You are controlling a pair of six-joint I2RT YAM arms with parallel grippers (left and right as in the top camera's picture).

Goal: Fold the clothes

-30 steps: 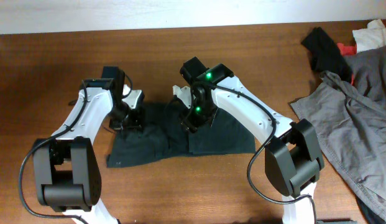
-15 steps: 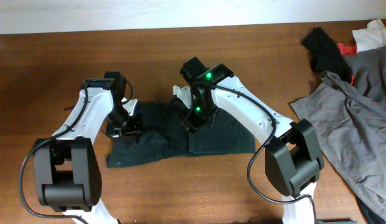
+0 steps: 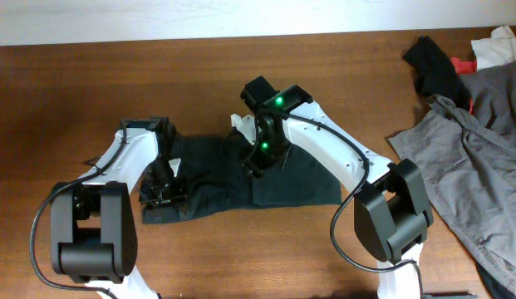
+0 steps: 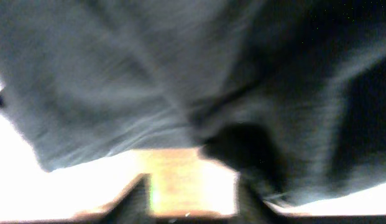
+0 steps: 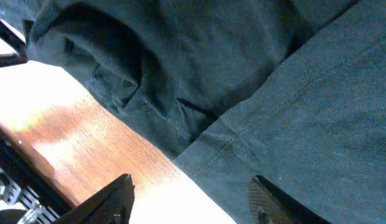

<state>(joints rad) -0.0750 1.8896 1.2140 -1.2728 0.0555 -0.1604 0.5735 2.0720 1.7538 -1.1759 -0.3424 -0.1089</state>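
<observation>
Table (image 3: 75, 83): clothes (image 3: 301, 181) under left pincer (image 3: 162, 193), right pincer (image 3: 256, 164).

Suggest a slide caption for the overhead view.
Two arms bend over a dark garment on a wooden table, grey clothing piled aside.

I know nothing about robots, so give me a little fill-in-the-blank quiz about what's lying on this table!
1. The dark garment lies on a ___ table.
2. In the overhead view, the grey garment sits at the table's far ___ side.
3. Next to the small black cloth lies a ___ scrap.
Missing words: wooden; right; red.
</observation>
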